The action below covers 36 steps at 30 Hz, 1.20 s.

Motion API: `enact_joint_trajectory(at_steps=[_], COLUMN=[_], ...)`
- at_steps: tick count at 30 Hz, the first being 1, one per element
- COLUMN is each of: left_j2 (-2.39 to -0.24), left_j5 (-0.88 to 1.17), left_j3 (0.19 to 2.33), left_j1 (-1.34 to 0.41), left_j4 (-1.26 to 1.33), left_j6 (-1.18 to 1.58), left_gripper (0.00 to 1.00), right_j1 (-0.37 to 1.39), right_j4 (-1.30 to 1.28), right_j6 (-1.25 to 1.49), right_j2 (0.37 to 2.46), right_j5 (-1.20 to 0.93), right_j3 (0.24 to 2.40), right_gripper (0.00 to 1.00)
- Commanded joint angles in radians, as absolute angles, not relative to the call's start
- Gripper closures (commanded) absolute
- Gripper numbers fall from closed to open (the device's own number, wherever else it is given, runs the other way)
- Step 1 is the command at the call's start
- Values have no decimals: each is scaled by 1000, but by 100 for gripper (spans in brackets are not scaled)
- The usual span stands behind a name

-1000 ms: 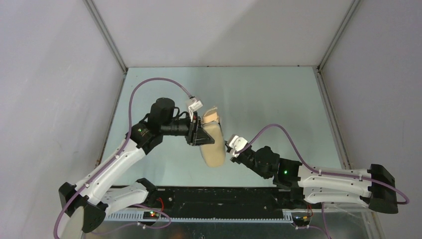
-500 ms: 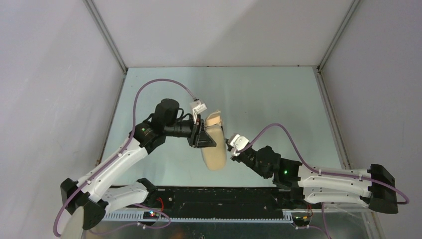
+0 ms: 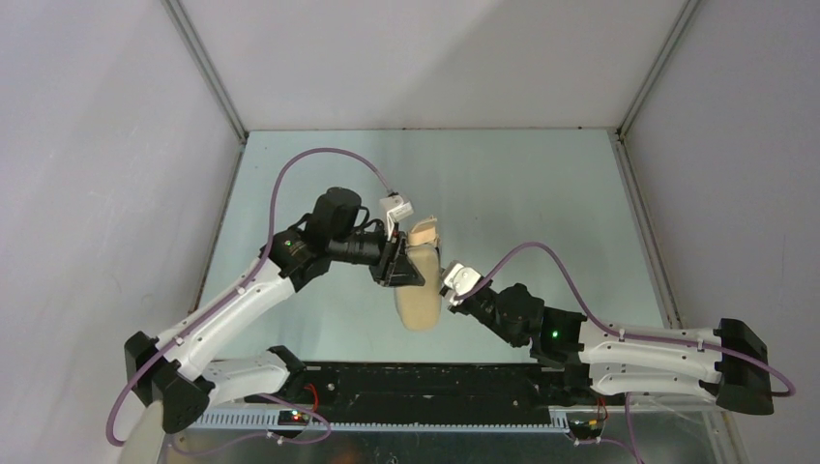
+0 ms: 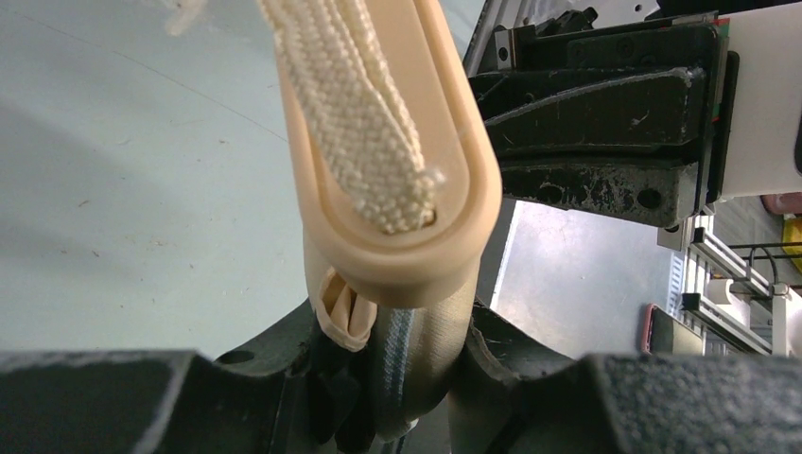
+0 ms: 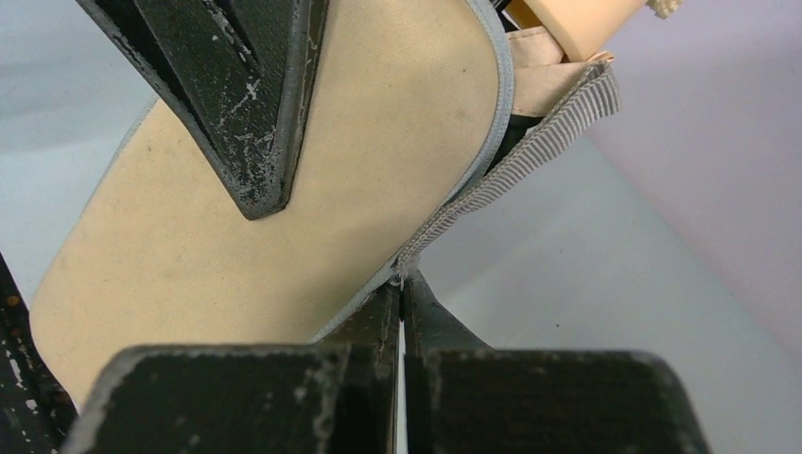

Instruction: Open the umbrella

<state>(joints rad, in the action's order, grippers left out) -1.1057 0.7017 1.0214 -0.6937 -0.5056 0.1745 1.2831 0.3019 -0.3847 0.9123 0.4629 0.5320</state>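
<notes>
Above the surface (image 3: 541,193), the left tool (image 3: 411,269) clamps the umbrella (image 3: 418,295) below its handle (image 4: 397,189). The right tool (image 3: 448,293), fully closed, seems to pinch a grey hem (image 5: 506,85) and should pull steadily.

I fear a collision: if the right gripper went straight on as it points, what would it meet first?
The right gripper, shut, pinches the grey ribbed edge of the tan fabric sleeve; that sleeve comes first, then probably the left gripper.
</notes>
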Motion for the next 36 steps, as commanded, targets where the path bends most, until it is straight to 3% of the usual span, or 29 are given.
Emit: enact_joint_trajectory(at_steps=[1, 13, 16, 19, 22, 24, 28, 36], left_j2=[-1124, -1131, -1083, -1042, -1019, -1019, -1009, -973], left_j5=[726, 594, 552, 533, 519, 491, 467, 491], left_j3=[1053, 1065, 1047, 1030, 1007, 1004, 960, 882], left_j1=[-727, -758, -751, -707, -651, -639, -618, -575], left_j4=[-567, -580, -486, -394, -314, -305, -251, -143], left_j6=[143, 147, 202, 305, 393, 409, 450, 519], left_gripper=[100, 100, 100, 100, 100, 100, 100, 100], right_j1=[1272, 1237, 1233, 1230, 1228, 1224, 1211, 1176], right_j4=[454, 465, 427, 355, 292, 280, 291, 354], right_j6=[-424, -406, -370, -332, -282, -239, -106, 100], right_j2=[865, 843, 839, 833, 827, 822, 815, 941], right_j5=[491, 511, 523, 526, 538, 544, 457, 339], right_j3=[612, 612, 612, 612, 612, 612, 612, 659], right_gripper=[100, 99, 81, 48, 22, 11, 1, 0])
